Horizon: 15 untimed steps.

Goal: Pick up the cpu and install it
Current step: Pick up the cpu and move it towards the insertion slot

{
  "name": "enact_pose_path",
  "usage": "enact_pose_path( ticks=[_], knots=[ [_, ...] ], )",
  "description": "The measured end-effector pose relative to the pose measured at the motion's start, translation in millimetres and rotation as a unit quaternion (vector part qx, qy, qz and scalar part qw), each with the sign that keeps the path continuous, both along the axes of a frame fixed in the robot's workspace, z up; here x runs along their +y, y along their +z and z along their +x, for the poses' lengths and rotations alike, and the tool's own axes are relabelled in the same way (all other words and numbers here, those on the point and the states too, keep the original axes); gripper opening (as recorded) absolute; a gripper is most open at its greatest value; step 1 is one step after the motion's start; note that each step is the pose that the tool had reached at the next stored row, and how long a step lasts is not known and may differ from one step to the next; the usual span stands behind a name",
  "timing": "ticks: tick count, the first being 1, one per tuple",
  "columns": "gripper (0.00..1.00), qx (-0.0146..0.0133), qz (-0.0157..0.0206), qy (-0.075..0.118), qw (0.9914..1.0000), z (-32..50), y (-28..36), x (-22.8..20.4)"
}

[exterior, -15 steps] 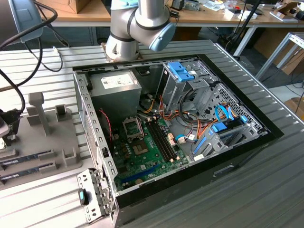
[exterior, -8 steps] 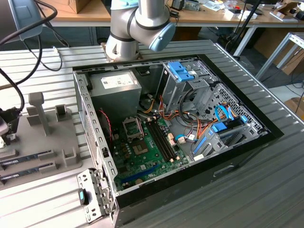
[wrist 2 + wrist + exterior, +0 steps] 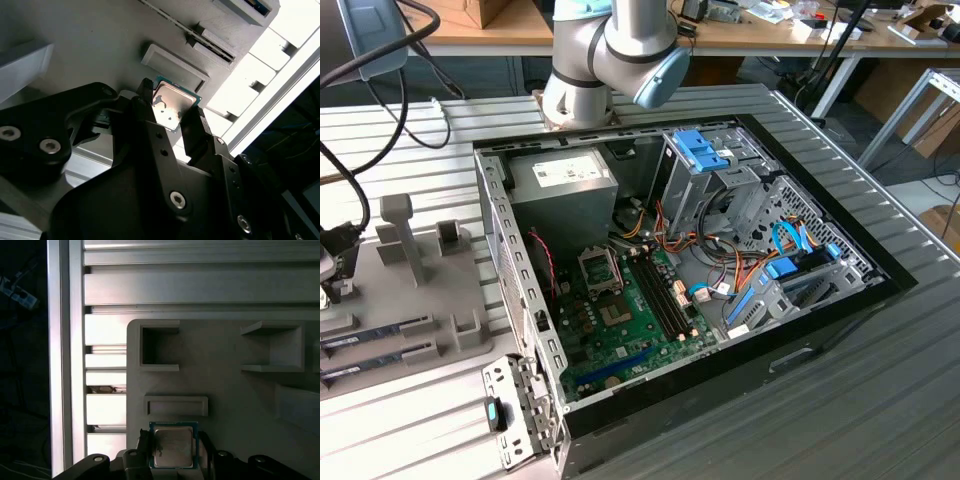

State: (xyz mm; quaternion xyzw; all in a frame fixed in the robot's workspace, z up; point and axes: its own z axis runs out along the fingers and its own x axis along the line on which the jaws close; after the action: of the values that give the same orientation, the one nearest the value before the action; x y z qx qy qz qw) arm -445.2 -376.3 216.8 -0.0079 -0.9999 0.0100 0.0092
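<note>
The cpu [image 3: 174, 452] [image 3: 175, 102], its silver top plate showing, sits pinched between the two black fingers of the gripper [image 3: 174, 439] [image 3: 170, 106], one finger against each opposite edge. It hangs over the grey tray [image 3: 240, 400], just beside a shallow rectangular frame [image 3: 176, 405]; whether it touches the tray is unclear. The tray lies on the slatted worktop [image 3: 200, 285]. In the exterior view, the open computer case [image 3: 820, 300] with its green motherboard [image 3: 630, 320] stands well apart.

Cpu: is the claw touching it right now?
Touching. In the second wrist view the claw has its fingers flush against opposite edges of the cpu, with no gap showing on either side.
</note>
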Motion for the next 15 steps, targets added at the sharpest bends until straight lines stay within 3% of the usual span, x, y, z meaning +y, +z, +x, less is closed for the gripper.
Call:
enact_pose_path(
  ticks=[15],
  knots=[
    [0.47, -0.0001, 0.0001, 0.0, 1.0, 0.0, 11.0, 0.0]
  ],
)
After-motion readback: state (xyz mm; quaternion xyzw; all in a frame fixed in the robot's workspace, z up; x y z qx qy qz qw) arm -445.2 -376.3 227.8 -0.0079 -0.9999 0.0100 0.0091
